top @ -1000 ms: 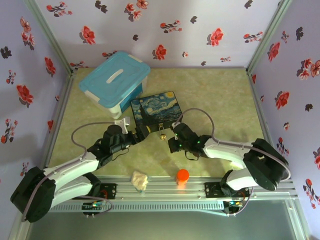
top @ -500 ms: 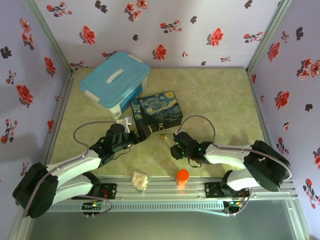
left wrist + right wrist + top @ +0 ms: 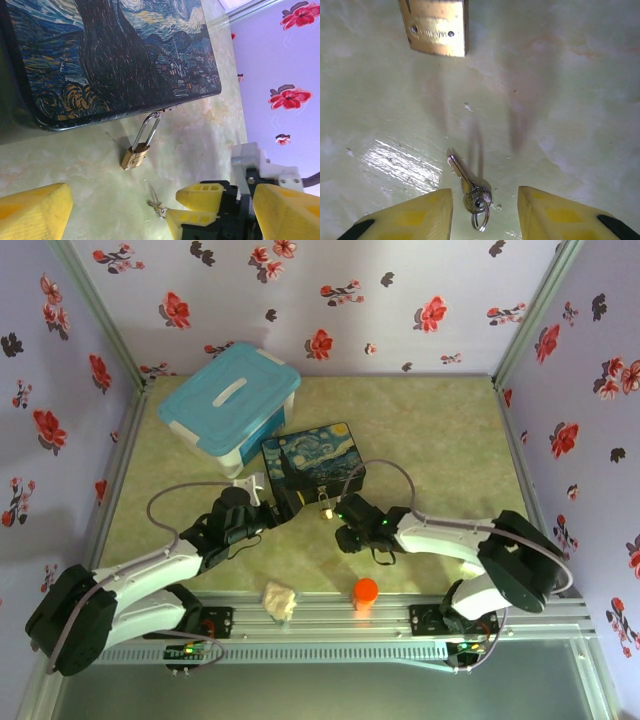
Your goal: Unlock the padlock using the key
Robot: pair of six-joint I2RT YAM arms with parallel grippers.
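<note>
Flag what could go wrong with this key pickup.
Small slim grey metal key lies flat on the table between the fingers of the open right gripper; they may close above it or skid it away. Small brass padlock hangs loose from the hasp of the blue painted box, so it may swing away during insertion.

The dark flat-lidded box printed with a swirly blue-and-yellow night-sky painting (image 3: 115, 55) sits on the pale green marbled tabletop (image 3: 210, 130). The tiny brass-coloured padlock with the thin silver shackle (image 3: 135, 155) is hooked through the box's front hasp, with its body resting tilted on the table. The slim little grey metal key on a ring (image 3: 156, 202) lies flat, apart from the padlock, right at the tips of the right gripper (image 3: 173, 204), whose yellow fingers are slightly spread. The left gripper (image 3: 161, 221) has its big yellow fingers (image 3: 30, 212) wide apart in the bottom corners. On the right is a lilac wall with red flowers (image 3: 285, 65).
</note>
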